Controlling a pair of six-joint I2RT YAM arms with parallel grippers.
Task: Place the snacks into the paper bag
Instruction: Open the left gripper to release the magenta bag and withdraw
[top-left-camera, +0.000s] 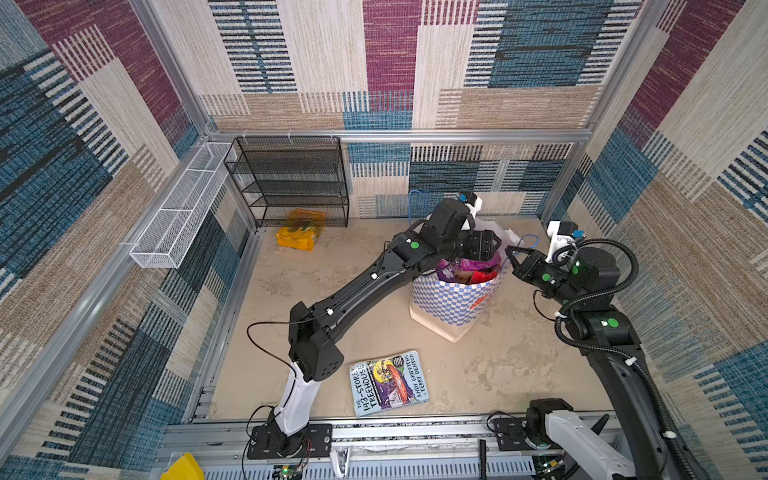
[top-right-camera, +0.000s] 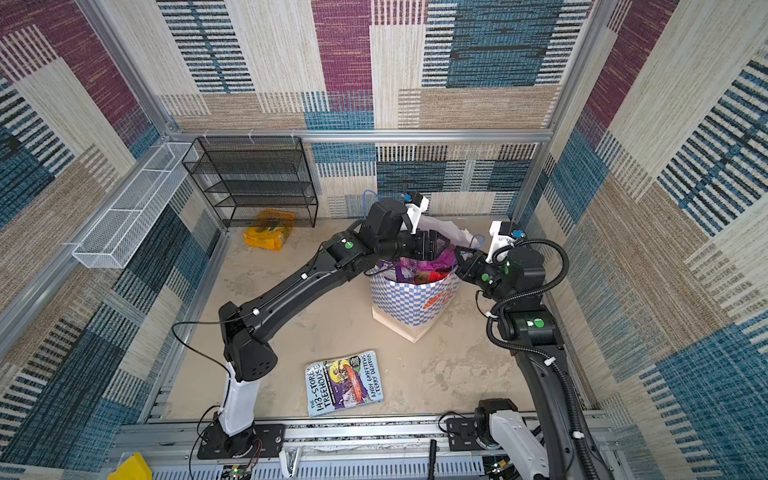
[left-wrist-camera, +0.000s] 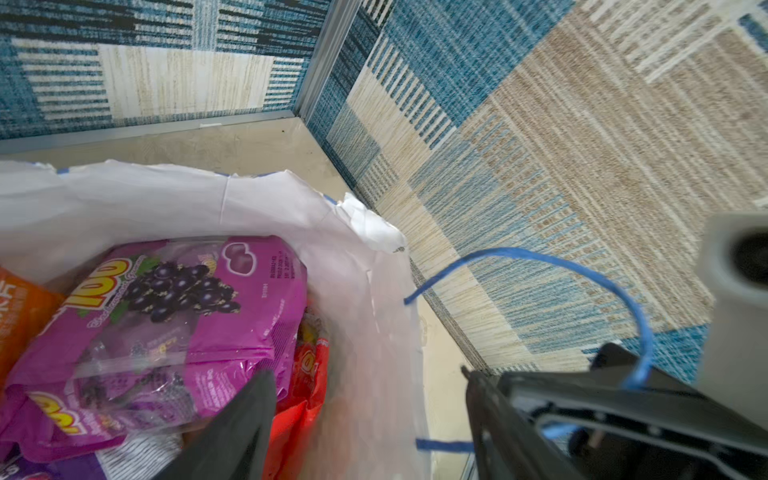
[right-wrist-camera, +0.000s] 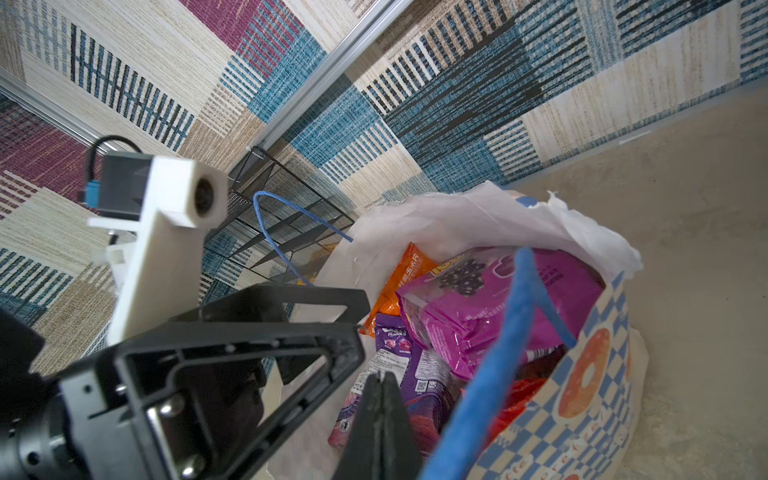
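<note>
The paper bag (top-left-camera: 449, 299) (top-right-camera: 407, 299) stands upright at the back right of the floor, its mouth wide. Inside lie several snacks: a magenta grape packet (left-wrist-camera: 166, 299) (right-wrist-camera: 478, 299) on top, an orange one (right-wrist-camera: 399, 278), a red one (left-wrist-camera: 307, 374) and a purple one (right-wrist-camera: 395, 357). My left gripper (top-left-camera: 496, 247) (left-wrist-camera: 365, 370) hovers open over the mouth, holding nothing. My right gripper (top-left-camera: 508, 250) (right-wrist-camera: 380, 374) is shut at the bag's right rim, with the blue cord handle (right-wrist-camera: 490, 365) running beside its fingers. A yellow snack (top-left-camera: 296, 237) (top-right-camera: 269, 237) lies by the rack.
A black mesh rack (top-left-camera: 291, 178) stands against the back wall, with a white wire basket (top-left-camera: 178, 208) on the left wall. A blue "Treehouse" book (top-left-camera: 388, 382) lies flat on the floor in front of the bag, between the two arm bases.
</note>
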